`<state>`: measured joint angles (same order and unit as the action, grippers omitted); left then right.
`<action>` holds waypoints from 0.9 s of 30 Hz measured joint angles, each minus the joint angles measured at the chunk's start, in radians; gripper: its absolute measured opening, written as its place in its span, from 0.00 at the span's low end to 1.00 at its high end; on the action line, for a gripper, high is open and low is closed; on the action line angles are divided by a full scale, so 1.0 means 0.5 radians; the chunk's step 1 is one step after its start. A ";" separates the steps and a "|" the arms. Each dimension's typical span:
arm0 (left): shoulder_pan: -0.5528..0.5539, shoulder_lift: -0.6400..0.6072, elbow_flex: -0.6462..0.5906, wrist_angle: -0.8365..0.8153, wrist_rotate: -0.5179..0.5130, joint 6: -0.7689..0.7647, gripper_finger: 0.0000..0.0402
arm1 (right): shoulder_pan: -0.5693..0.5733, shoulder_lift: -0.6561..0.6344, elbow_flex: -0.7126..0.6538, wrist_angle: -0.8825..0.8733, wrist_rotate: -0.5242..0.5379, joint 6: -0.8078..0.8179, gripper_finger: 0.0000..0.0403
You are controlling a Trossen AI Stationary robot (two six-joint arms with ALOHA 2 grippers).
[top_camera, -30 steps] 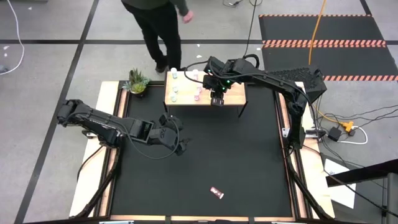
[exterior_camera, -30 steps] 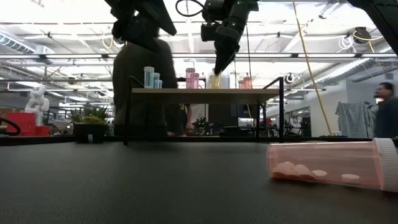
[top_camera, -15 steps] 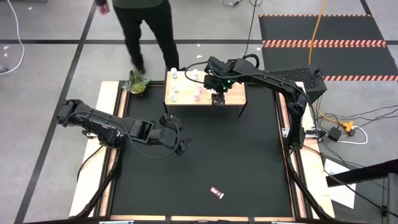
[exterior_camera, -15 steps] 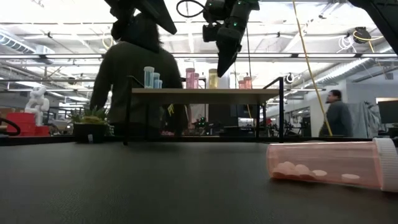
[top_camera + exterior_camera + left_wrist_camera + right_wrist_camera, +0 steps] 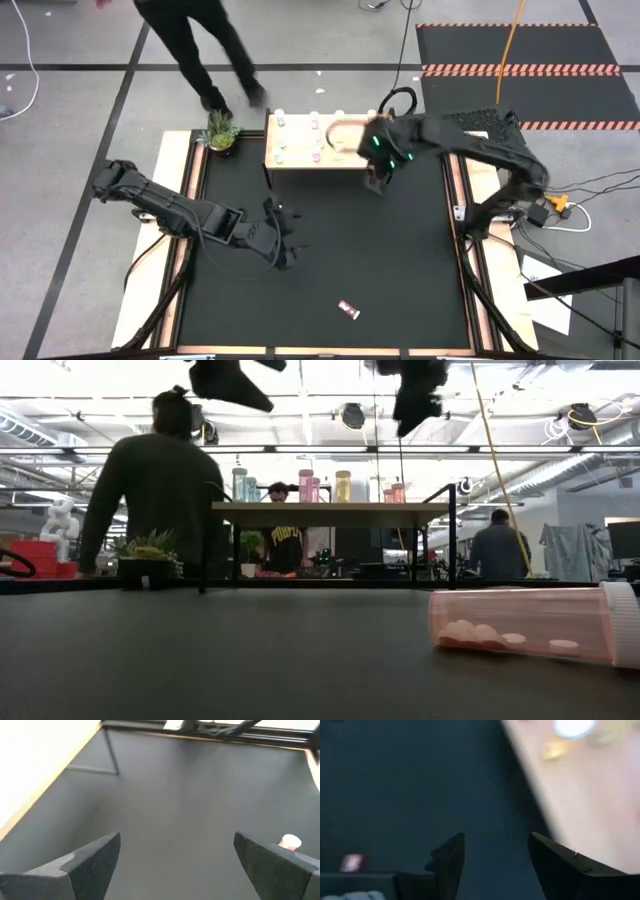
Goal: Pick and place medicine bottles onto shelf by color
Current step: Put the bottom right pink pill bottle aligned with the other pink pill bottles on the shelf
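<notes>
Up on the shelf (image 5: 310,158) stand the bottles (image 5: 343,486), easy to see only from low down. Off its right corner, the right gripper (image 5: 376,181) has pulled away, jaws apart and empty. Left gripper (image 5: 281,243) waits wide open over bare mat (image 5: 400,270), where one pink bottle (image 5: 530,623) lies.

We see our left gripper (image 5: 283,243) high over mid-desk, arm stretched from the left edge, jaws spread wide and empty. Our right gripper (image 5: 376,182) hangs raised, jaws parted, holding nothing.
</notes>
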<state>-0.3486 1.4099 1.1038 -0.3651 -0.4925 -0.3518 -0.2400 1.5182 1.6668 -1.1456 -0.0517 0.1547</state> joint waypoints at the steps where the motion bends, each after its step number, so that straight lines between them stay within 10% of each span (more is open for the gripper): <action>1: -0.004 0.014 0.000 0.051 0.023 0.056 0.97 | 0.094 -0.085 -0.128 0.088 0.000 0.092 0.52; 11: -0.012 0.414 0.002 0.695 0.645 0.542 0.97 | 1.270 -0.334 -1.060 1.193 0.613 1.036 0.52; 17: -0.053 0.776 0.002 1.015 0.939 0.480 0.97 | 1.663 -0.325 -1.084 1.128 1.132 1.708 0.52; 27: -0.078 1.345 0.419 1.140 1.210 0.654 0.73 | 1.973 -0.310 -1.083 0.883 1.149 2.227 0.52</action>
<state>-0.3876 2.0822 1.3132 0.2049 0.1127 -0.0250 0.7464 1.3632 1.1255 -0.7040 0.5227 1.2683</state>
